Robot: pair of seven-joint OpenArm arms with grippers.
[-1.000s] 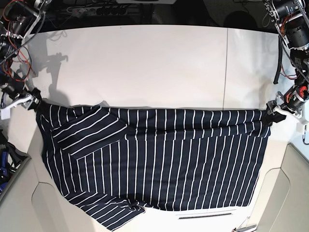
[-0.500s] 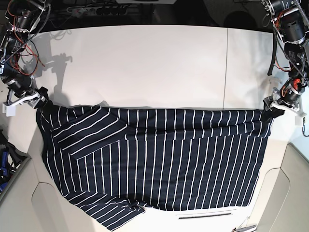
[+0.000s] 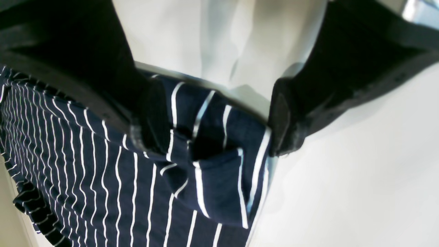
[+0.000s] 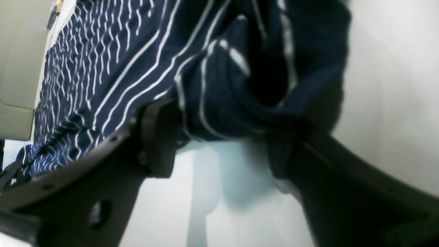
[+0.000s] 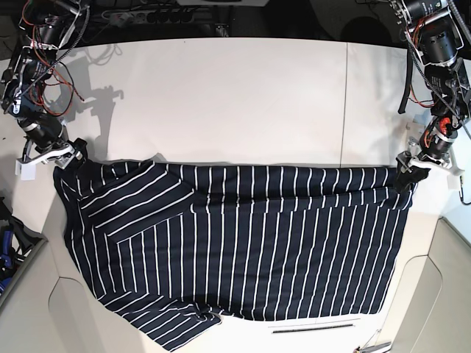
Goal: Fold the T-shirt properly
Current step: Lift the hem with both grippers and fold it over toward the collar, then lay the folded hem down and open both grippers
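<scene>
The T-shirt [image 5: 235, 243] lay flat across the lower half of the frame, its long axis running side to side; you had the left gripper [image 5: 409, 170] and right gripper [image 5: 68, 154] at its upper corners, jaws apart, cloth between them, on the surface [image 5: 221, 95]

Both grippers [image 5: 405, 175] [image 5: 68, 157] low — jaws apparently apart

T-shirt [image 5: 243, 235] spread on table [image 5: 221, 95], near edge

base: overhead, wide | wrists: close, downward | shared: T-shirt [image 5: 243, 235] corners
</scene>
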